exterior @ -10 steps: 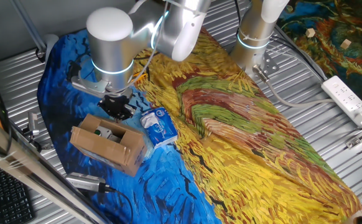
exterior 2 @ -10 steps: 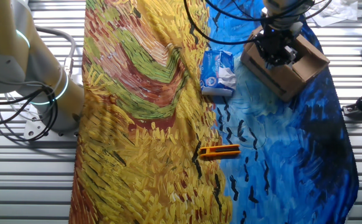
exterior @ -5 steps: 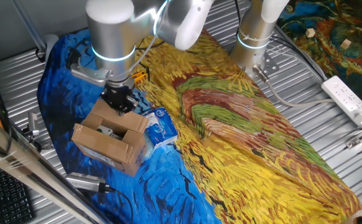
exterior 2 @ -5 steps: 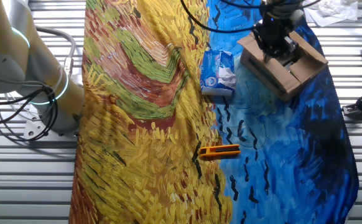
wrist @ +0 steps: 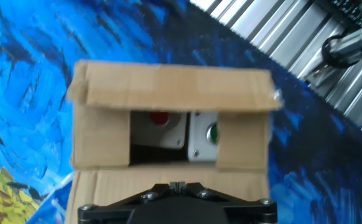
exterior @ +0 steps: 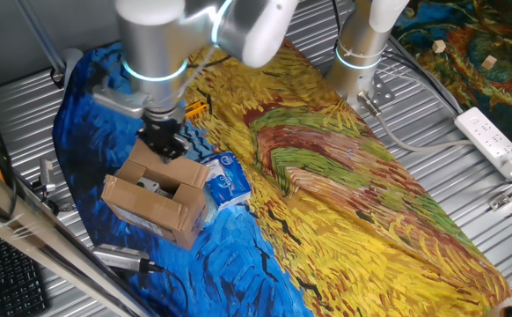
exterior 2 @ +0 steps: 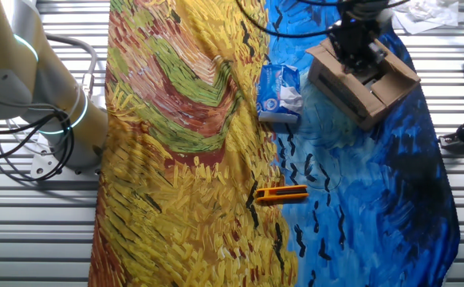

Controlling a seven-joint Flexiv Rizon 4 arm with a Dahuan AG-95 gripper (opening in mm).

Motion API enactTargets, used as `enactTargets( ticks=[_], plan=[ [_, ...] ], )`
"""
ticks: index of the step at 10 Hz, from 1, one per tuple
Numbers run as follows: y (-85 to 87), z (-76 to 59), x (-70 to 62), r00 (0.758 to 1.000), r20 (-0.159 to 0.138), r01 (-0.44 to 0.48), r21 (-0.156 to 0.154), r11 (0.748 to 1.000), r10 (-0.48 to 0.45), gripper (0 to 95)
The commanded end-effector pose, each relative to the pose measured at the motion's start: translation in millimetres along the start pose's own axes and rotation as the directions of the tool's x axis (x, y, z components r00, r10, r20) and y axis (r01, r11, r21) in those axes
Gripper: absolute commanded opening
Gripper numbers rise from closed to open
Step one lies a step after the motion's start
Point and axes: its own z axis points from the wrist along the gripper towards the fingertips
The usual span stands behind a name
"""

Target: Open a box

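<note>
The box is a brown cardboard carton on the blue part of the cloth, at front left in one fixed view. Its flaps are spread apart. In the hand view the box shows a far flap folded outward and an opening with two white devices inside, one with a red button and one with a green button. My gripper is over the box's rear flap, with its fingertips together and nothing seen between them. In the hand view the gripper is just above the near flap. The other fixed view shows the gripper over the box.
A blue-and-white soft packet lies right beside the box. An orange tool rests on the cloth. A silver tool lies at the table's edge near the box. A second arm's base and a power strip stand further off.
My gripper has moved straight up over the box's rear flap. That flap now lies further outward, and the opening shows more of the inside.
</note>
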Motion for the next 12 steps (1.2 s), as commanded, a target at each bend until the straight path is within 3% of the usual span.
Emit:
enactTargets(
  ticks=[1,7,12],
  plan=[
    [-6.0,1.1,-13.4,1.000,0.000,-0.011,-0.003,1.000,0.011,0.0],
    [-9.6,17.6,-34.2,0.999,0.013,-0.031,-0.008,0.999,0.032,0.0],
    [-11.7,22.2,-49.3,0.999,0.025,-0.041,-0.010,0.999,0.041,0.0]
  ],
)
